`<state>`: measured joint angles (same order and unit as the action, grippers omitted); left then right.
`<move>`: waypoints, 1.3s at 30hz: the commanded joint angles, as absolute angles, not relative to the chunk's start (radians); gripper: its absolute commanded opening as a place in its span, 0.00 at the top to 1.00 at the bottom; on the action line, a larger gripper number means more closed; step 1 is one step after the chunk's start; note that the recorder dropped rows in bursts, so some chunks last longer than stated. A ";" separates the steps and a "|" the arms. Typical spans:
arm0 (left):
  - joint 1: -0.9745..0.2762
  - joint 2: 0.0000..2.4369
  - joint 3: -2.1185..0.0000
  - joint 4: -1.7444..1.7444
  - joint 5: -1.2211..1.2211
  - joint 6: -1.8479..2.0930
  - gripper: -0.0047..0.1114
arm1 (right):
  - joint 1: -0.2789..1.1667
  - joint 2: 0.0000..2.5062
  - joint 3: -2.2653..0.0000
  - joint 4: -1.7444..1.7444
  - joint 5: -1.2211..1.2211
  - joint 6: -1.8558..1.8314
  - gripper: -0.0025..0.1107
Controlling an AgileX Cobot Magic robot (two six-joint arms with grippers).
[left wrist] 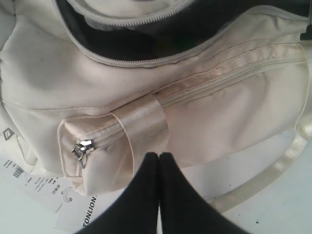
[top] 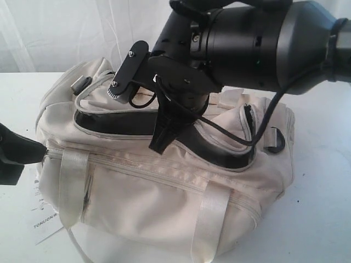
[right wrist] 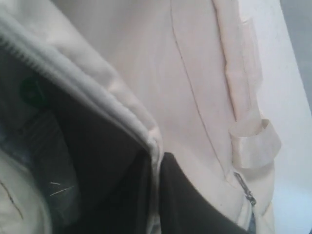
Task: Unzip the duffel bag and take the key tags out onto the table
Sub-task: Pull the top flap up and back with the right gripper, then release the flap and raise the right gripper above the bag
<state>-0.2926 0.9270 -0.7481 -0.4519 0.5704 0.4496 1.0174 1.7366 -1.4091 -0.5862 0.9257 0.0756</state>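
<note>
The duffel bag [top: 164,192] is lying on the white surface [top: 323,192] with its top zipper standing open and the dark lining [top: 214,156] showing along the gap. The right tool [top: 159,145] is reaching down from above into that opening near its middle. In the right wrist view its two black fingers [right wrist: 190,209] are sitting on either side of the bag's cream, zipper-edged rim, one inside against the lining and one outside, so it is looking clenched on the rim itself. Deeper inside the opening, near that tool, a small green spot [right wrist: 31,90] is showing against the lining, too blurred to say whether it is one of the key tags.

The left tool [left wrist: 158,157] is hovering low at the bag's end on the left of the exterior view, clenched with its fingers pressed together and gripping nothing. Its tips are pointing at the shiny webbing handle [left wrist: 144,124] where it crosses the side pocket's closed zipper; whether they are touching it I cannot tell. The metal zipper pull [left wrist: 80,148] is hanging just beside the handle. A white paper label [left wrist: 44,187] with black print is lying on the surface by that end, near the left tool. A black strap ring [top: 274,139] is sitting at the bag's opposite end, well apart from the left tool.
</note>
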 commanded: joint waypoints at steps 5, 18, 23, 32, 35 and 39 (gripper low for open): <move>-0.291 0.919 -0.743 -0.470 0.584 0.452 0.96 | 1.005 1.717 -1.456 -0.832 0.835 0.216 0.98; -0.291 0.919 -0.743 -0.511 0.593 0.494 0.96 | 0.742 1.861 -1.646 -0.808 0.564 0.367 0.98; -0.291 0.919 -0.743 -0.516 0.595 0.498 0.96 | 0.644 1.993 -1.795 -0.731 0.514 0.344 0.98; -0.291 0.919 -0.743 -0.516 0.598 0.502 0.96 | 0.535 2.215 -2.048 -0.311 0.622 0.000 0.98; -0.291 0.919 -0.743 -0.516 0.598 0.502 0.96 | 0.518 2.260 -2.089 -0.284 0.695 -0.017 0.98; -0.291 0.919 -0.743 -0.516 0.598 0.502 0.96 | 0.505 2.277 -2.104 -0.230 0.750 -0.039 0.98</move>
